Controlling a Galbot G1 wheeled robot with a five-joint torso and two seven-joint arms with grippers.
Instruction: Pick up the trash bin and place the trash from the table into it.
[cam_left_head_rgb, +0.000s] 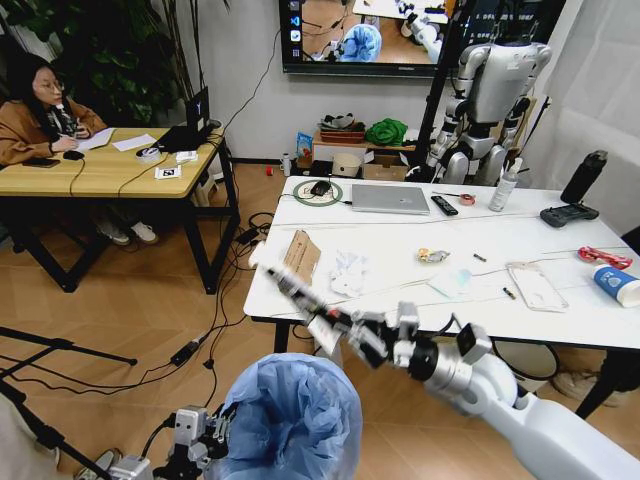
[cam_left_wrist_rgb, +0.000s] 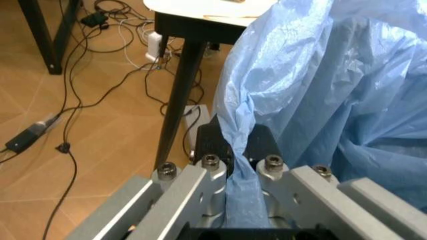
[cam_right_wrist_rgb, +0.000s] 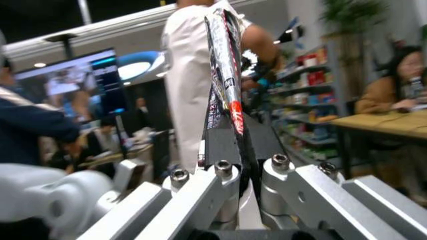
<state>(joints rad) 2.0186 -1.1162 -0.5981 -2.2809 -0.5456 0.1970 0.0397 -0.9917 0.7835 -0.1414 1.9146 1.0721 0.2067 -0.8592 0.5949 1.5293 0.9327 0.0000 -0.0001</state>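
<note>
Marble table (cam_left_head_rgb: 420, 262) holds tissues, bag, cup. Left gripper (cam_left_wrist_rgb: 235, 145) pinches the bin (cam_left_head_rgb: 292, 420) liner's soft, slippery fold below; right gripper (cam_right_wrist_rgb: 232, 145) clamps a light, crinkly wrapper (cam_right_wrist_rgb: 223, 65) above it.

No lettering can be read with certainty. The flattened snack wrapper (cam_right_wrist_rgb: 225, 70) pinched in the right claw (cam_right_wrist_rgb: 237, 145) carries white print on red and black, too stretched to make out. The small white card (cam_left_head_rgb: 168, 172) on the wooden desk (cam_left_head_rgb: 100, 175) shows a dark square mark, unreadable.
</note>
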